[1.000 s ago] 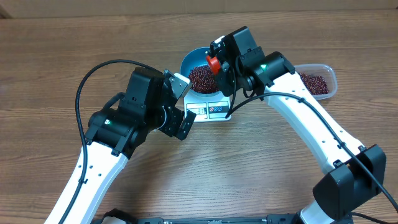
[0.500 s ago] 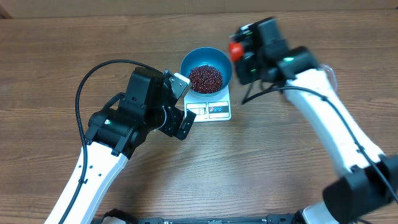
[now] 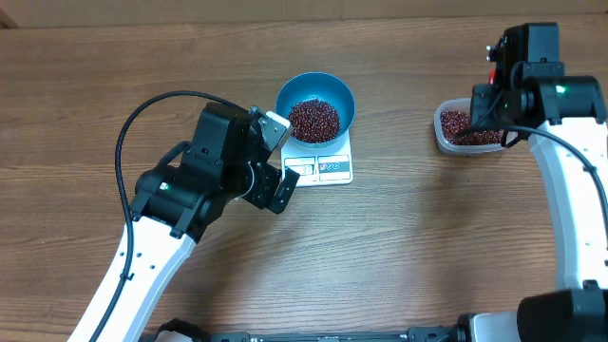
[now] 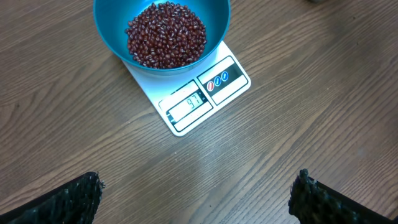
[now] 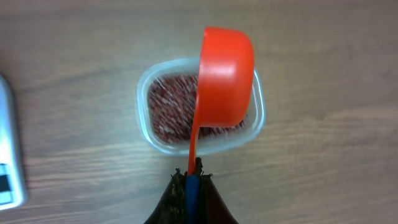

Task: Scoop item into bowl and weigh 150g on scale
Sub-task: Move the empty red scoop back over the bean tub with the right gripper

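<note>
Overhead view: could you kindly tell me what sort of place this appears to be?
Probably a robotics lab bench rather than a kitchen: a wood-grain table carries a small white scale under a blue bowl of beans, with a left arm and a right arm reaching over it.

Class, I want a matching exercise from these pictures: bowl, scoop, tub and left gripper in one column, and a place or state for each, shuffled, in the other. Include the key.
1. bowl
2. scoop
3. tub
4. left gripper

A. open, holding nothing
B. on the scale
C. in the shut right gripper
D. on the table, right of the scale

Pairs: 1-B, 2-C, 3-D, 4-A
</note>
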### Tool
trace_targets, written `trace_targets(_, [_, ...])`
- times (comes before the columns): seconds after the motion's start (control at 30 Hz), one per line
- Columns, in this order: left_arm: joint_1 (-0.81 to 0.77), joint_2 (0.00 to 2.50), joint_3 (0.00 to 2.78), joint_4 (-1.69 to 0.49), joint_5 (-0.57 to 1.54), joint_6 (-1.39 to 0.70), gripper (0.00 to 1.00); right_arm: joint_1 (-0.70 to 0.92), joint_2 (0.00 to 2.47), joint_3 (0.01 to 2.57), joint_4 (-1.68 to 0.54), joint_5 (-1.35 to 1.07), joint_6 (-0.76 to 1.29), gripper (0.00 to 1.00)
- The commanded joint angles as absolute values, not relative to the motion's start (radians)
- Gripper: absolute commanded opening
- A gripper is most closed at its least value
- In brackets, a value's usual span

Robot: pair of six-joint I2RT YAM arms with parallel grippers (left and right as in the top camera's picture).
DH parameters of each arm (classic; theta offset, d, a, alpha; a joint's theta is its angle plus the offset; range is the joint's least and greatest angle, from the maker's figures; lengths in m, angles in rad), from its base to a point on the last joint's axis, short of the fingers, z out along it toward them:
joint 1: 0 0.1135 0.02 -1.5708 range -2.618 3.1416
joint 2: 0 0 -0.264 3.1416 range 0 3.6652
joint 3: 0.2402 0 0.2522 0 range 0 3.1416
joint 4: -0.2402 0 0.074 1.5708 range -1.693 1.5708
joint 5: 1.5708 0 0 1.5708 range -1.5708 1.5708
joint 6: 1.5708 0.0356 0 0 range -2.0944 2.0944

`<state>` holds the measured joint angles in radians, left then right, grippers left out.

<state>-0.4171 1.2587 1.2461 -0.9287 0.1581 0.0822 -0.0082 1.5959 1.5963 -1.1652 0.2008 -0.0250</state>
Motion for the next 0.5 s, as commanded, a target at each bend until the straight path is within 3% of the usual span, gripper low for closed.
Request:
trace_targets(0.0, [-0.413,1.257,1.240,-0.931,0.173,0.101,1.00,-0.014,1.637,1.554,-1.165,0.235,-0.016,0.03])
trace_targets(0.47, [-0.413,1.257,1.241,-0.931,0.173,0.101,1.00,-0.014,1.854,1.528,-1.123,0.306,-0.027,0.04])
